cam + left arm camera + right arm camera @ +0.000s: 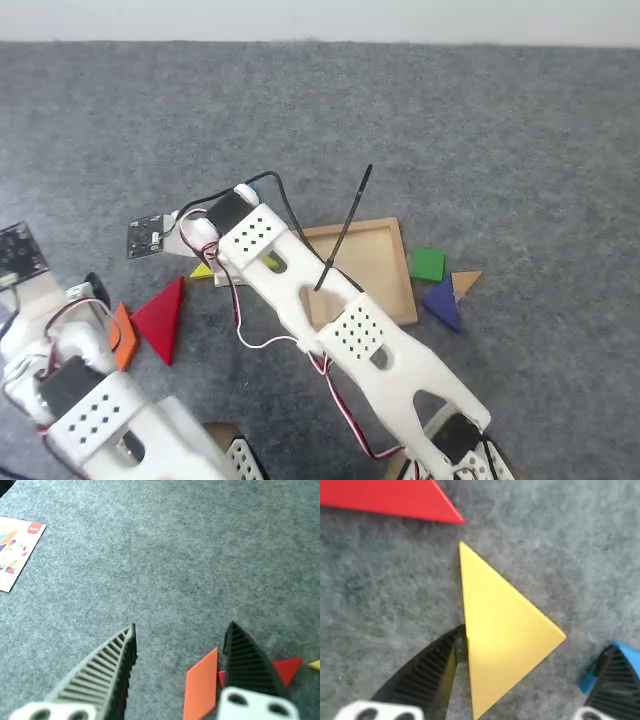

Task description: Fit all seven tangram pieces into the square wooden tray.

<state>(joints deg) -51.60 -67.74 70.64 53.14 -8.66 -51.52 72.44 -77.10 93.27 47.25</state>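
Wooden and bare where we can see it, the tray (382,265) has no piece on the part of its floor that shows. The right arm crosses one corner and hides some of it. We judge the task hardly begun, with every piece we can find lying outside on the grey carpet.

Just beside one edge of the tray are the green square (427,264), the dark blue triangle (443,303) and a small tan triangle (465,281). Off the opposite side lie the red triangle (162,318) and the orange parallelogram (123,335), near the left claw (182,627). Its fingers are spread over carpet with nothing between them.

The right claw (537,640) is spread around the yellow triangle (495,605), which lies flat on the carpet near the tray. One finger touches its edge and the other stands off, so nothing is pinched yet. We cannot tell what shape the bit of light blue (592,677) by that far finger is.
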